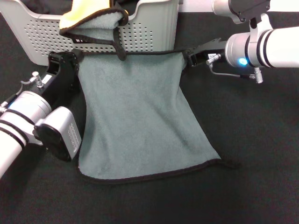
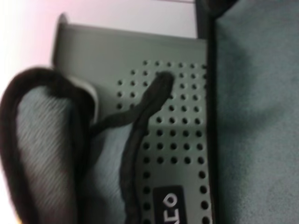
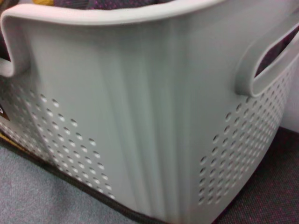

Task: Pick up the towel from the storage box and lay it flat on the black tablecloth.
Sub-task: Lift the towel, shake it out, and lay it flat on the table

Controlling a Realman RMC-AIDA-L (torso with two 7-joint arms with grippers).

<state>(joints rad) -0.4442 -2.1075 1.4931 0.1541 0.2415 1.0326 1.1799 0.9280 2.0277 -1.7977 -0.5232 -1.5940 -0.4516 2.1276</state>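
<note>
Left hand point(image 1: 70, 60) on towel point(image 1: 135, 116)

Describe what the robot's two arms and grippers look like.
Both arms are white cylinders with black ring bands and silver-grey joint sections. The left gripper is black, behind a grey wrist block with a small perforated panel. The right gripper is black too; its wrist shows a blue light and a thin grey cable.

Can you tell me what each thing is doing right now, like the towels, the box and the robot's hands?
towel: spread grey-green side up, near edge on the black tablecloth, far edge stretched between both grippers.
second towel: bunched, hanging over the storage box rim.
storage box: upright on the tablecloth.
left gripper: shut on the towel's corner.
right gripper: shut on the opposite corner.
</note>
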